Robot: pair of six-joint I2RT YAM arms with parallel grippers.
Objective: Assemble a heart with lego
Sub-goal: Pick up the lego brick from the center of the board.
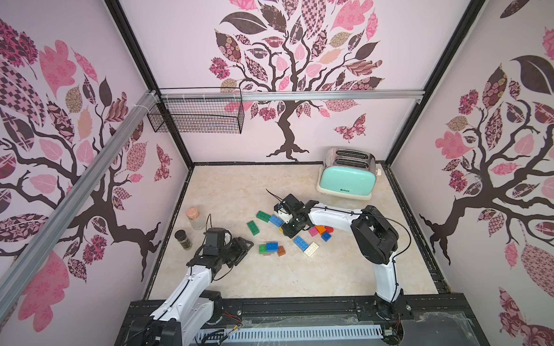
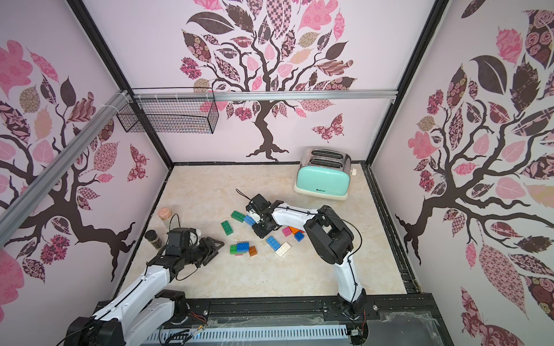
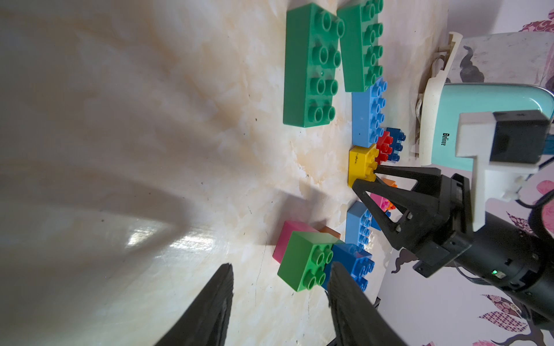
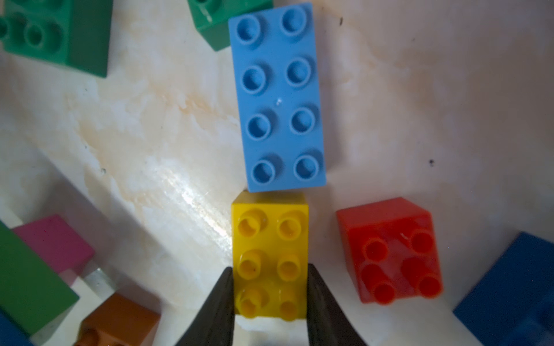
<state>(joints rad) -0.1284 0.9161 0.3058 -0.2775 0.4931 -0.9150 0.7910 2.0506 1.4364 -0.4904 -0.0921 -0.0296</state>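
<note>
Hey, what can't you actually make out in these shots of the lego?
Yellow brick: both top views, nearly all hidden beneath the right tool.
Pink brick: top views, mostly covered by the square green brick.
Dark jar: contents too small, top views.
Brown brick: right wrist view, cut off by the picture's edge.

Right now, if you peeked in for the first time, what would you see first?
Bright lego bricks lie scattered in the middle of the table. The right fingers pinch a yellow brick among them. A mint toaster stands in the far right corner.
</note>
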